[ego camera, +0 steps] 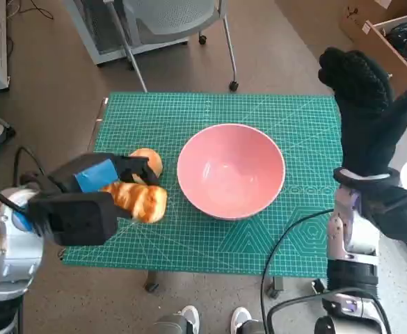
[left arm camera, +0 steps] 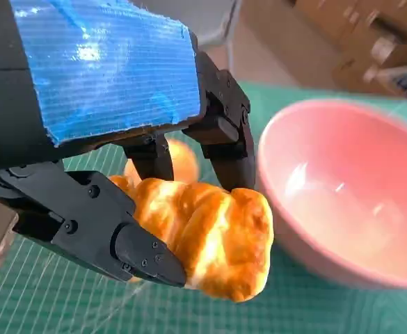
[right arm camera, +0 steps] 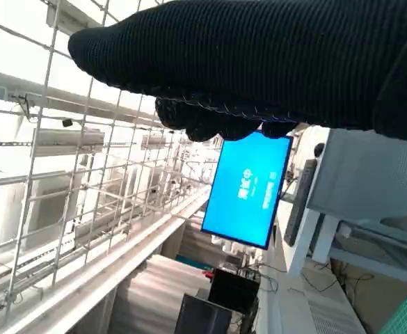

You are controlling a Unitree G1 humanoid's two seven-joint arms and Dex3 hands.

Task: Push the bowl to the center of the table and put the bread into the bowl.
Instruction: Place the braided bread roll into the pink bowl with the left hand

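My left hand (ego camera: 109,182) grips the bread (ego camera: 139,200) — light, soft, crushable, so hold mid-loaf gently; bowl (ego camera: 231,170) near centre. Right hand (ego camera: 367,115) raised, fingers spread, empty.

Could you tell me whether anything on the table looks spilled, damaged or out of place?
Nothing stands out. The pink bowl sits upright and empty on the green mat, and the left hand holds the bread beside it.

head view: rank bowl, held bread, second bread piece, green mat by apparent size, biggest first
1. Green mat, which covers most of the table.
2. Pink bowl.
3. Bread held in the left hand.
4. Second bread piece, though the hand hides part of it, so its place below the held bread is unsure.
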